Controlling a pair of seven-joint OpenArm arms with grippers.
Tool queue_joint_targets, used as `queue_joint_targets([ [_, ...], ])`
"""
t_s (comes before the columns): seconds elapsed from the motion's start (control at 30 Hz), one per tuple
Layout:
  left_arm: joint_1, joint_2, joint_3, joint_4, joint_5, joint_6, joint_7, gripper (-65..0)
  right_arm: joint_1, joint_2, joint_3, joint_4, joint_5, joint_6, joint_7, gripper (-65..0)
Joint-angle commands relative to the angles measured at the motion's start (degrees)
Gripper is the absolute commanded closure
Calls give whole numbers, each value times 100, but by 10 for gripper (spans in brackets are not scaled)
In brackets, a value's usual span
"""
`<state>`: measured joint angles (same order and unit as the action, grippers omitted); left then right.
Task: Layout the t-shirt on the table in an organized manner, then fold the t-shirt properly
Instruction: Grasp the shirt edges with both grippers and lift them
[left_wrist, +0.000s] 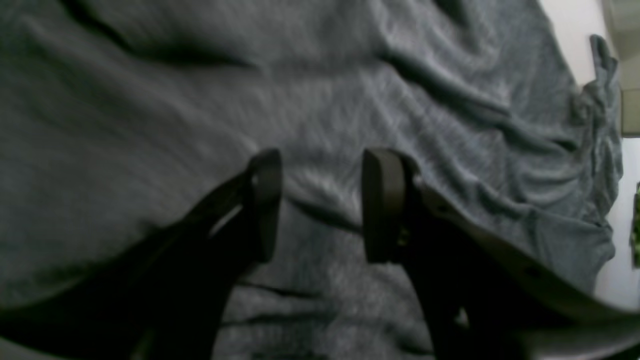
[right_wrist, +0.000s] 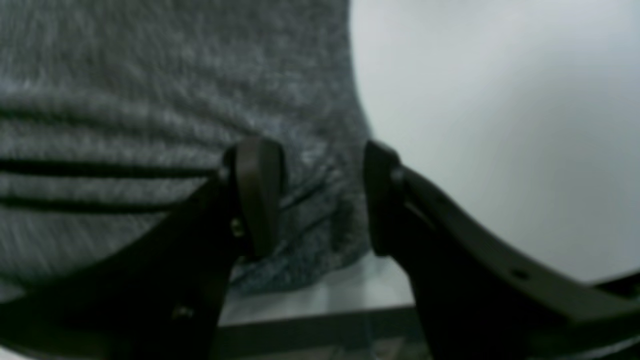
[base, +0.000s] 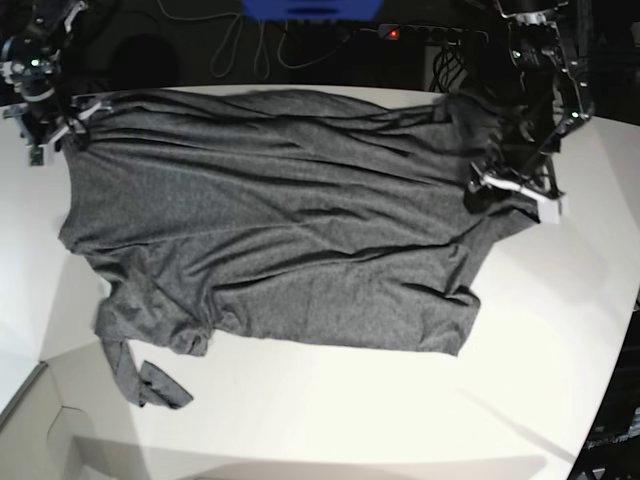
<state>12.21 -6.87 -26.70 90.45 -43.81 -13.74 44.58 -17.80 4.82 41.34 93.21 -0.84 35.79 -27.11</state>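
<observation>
the t-shirt (base: 290, 240) lies spread over the middle of the table (base: 420, 420), mostly flat but full of long diagonal wrinkles. in the base view its far edge runs along the table's back rim, and its near edge stops well short of the front. the near-left corner is bunched up, with a twisted strip of cloth (base: 140, 375) trailing off it onto bare tabletop. the corner on that view's right is rumpled and pulled up a bit. the left gripper (base: 505, 185) is at that rumpled corner, on the base view's right. in the left wrist view the left gripper (left_wrist: 320, 205) hangs right over the cloth with its jaws parted to a moderate gap; a small ridge of fabric shows between the fingers (left_wrist: 382, 200), but i cannot tell whether they pinch it or just hover above it. shirt (left_wrist: 350, 90) fills nearly that whole view, white table only at the right margin. the right gripper (base: 60, 125) is at the far corner on the base view's left, right at the shirt's edge. in the right wrist view the right gripper (right_wrist: 322, 195) straddles the shirt's edge (right_wrist: 345, 150), jaws apart: one finger (right_wrist: 257, 190) over the cloth, the other over bare table (right_wrist: 500, 125). cloth shows in the gap; contact cannot be told, view is blurred. beyond the table's back rim: a blue object (base: 310, 8), dark cables and a power strip with a red light (base: 395, 33).
</observation>
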Motion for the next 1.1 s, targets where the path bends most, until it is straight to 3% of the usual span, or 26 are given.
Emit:
queue_joint_targets([
  [0.0, -135, -29, -7, 295, -318, -125, -190, -256, 176, 85, 64, 257, 124, -58, 228, -275],
  [0.1, -601, -20, 28, 427, -713, -125, -181, -256, 510, 15, 55, 389, 124, -58, 219, -275],
  [0.2, -1278, 156, 309, -48, -669, -99, -198, -256, 862, -91, 46, 398, 115, -58, 175, -275],
  [0.4, -2860, 507, 731, -2237, 210, -108, -260, -256, 1108, -108, -798, 266, 115, -58, 175, -275],
  [0.5, -3581, 542, 767, -3441, 755, -99, -902, -255, 1222, -91, -1290, 81, 106, -58, 219, -275],
  [0.7, -4346, 252, 767, -5788, 1731, -116, -2669, -256, 1538, -100, -1598, -754, 89, -58, 193, -277],
  [1.07, -3845, -644, 731, -5639, 1801, -116, -2818, -256, 1284, 32, -1616, -1202, 89, -58, 193, -277],
])
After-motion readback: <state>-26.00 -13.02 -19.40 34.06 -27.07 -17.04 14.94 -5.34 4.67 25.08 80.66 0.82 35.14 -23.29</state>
